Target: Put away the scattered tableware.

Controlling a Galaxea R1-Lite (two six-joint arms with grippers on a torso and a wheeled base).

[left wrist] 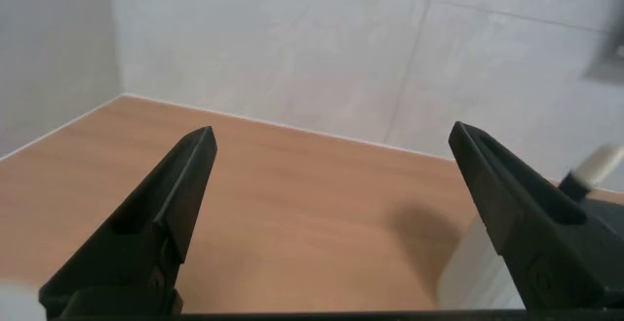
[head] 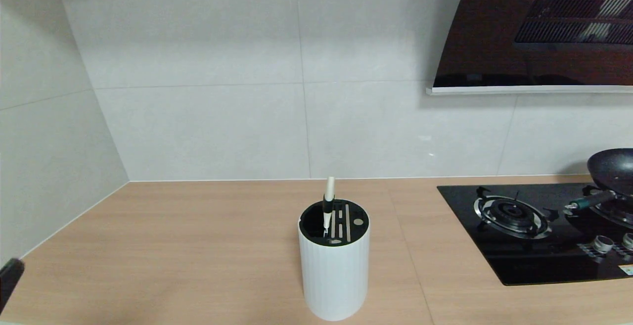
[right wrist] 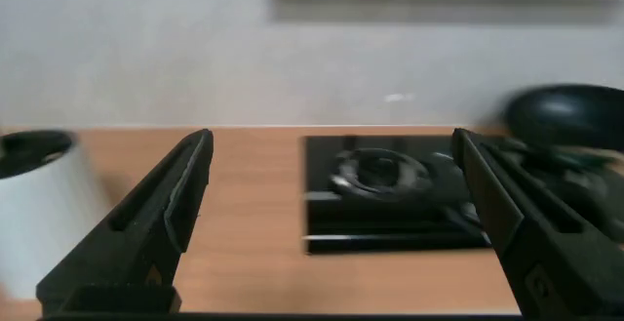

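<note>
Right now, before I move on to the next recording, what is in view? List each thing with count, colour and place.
holder: one, white ribbed cylinder with a black slotted top, middle of the counter near the front edge
utensil: one, cream and black handle, standing upright in the holder
counter: one, light wood, running to the wall
stove: one, black glass with burners, set into the counter on the right
pan: one, black, on the far right burner
range hood: one, dark, on the wall above the stove
wall: pale grey tiles, behind and to the left
left gripper: one, black, open, above the counter left of the holder
right gripper: one, black, open, facing the stove
</note>
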